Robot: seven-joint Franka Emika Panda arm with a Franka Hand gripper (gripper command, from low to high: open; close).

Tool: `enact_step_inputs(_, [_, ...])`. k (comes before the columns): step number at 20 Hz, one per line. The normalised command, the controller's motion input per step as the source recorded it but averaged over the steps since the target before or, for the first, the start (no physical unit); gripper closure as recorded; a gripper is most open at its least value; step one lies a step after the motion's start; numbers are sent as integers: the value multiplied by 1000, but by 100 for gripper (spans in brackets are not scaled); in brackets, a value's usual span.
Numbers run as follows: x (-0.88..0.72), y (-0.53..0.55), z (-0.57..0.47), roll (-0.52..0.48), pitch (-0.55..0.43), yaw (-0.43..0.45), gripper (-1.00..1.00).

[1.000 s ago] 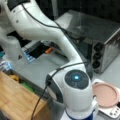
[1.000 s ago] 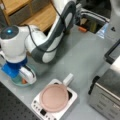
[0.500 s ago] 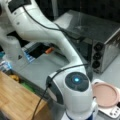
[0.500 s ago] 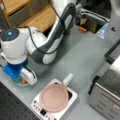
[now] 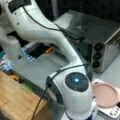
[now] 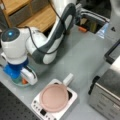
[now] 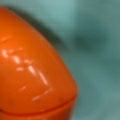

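In a front view my gripper [image 6: 24,79] is down at the table's left edge, over a small teal plate [image 6: 15,82]. A glossy orange rounded object [image 6: 24,81] lies on that plate, right at the gripper's tip. The wrist view is filled on its left by the orange object [image 7: 32,67], very close, with the teal plate [image 7: 100,50] behind it. No fingers show in the wrist view. In a front view the arm's wrist housing [image 5: 75,87] hides the gripper and the plate.
A pink round pan [image 6: 53,97] with a pale handle [image 6: 68,79] sits on a white cooker base [image 6: 71,98], also seen as pan [image 5: 104,94]. A toaster oven [image 5: 100,37] [image 6: 107,95] stands on the right. Wooden shelving [image 6: 30,15] and a wooden top [image 5: 15,100] border the table.
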Motion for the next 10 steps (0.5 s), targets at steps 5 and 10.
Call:
enact_step_inputs(5, [-36,143,-315,151,-60,21,100])
enact_step_inputs(10, [-51,119,-225,146,-105,-7,100])
